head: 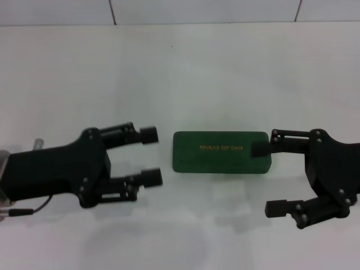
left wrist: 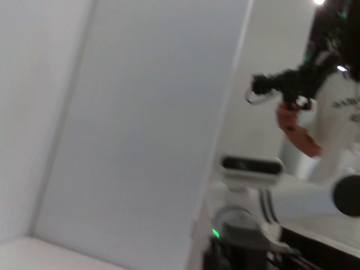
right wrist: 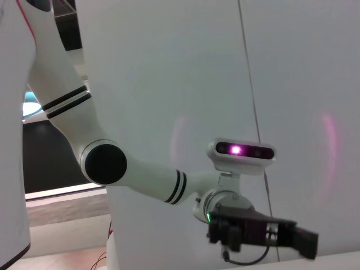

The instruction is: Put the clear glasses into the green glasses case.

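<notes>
The green glasses case [head: 219, 152] lies closed on the white table [head: 185, 73] in the head view, its gold lettering facing up. My left gripper [head: 151, 156] hovers open just left of the case, with nothing between its fingers. It shows again farther off in the right wrist view as the left gripper [right wrist: 259, 233]. My right gripper [head: 267, 179] is open at the case's right end; its upper fingertip [head: 259, 149] overlaps the case's right edge and the lower one sits in front of the case. The clear glasses are out of view.
A tiled wall [head: 202, 11] runs behind the table. A thin cable [head: 22, 212] trails from the left arm near the table's left edge. In the left wrist view a person [left wrist: 332, 101] stands beyond the right arm's wrist camera [left wrist: 251, 165].
</notes>
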Robot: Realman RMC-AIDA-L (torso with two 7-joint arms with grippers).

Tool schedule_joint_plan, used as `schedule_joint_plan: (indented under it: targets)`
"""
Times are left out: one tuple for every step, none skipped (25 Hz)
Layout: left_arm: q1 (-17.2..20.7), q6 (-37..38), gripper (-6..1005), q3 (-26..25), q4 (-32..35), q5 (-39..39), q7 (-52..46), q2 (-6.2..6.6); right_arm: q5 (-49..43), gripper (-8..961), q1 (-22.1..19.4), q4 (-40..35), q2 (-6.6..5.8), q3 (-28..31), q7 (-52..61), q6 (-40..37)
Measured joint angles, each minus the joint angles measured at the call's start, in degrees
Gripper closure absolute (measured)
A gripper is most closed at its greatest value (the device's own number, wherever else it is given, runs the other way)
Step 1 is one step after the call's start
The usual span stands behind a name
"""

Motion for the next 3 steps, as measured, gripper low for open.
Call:
schedule_joint_plan:
  targets:
    - [0.0,0.0,225,-1.2,-0.4,0.2,0.5,-0.23,0.0,63,-0.3,0.0,-0.04,0.0,0.0,0.0]
    - [0.1,0.0,225,-2.1,-0.7,0.3,1.0,-0.36,0.0,63,-0.6,0.0,-0.09,0.1,0.0,0.0]
    - [0.1,0.0,225,-2.6,-0.9,0.4,1.3,-0.41,0.1,63,-0.9,0.0,-0.12,0.2,0.0,0.0]
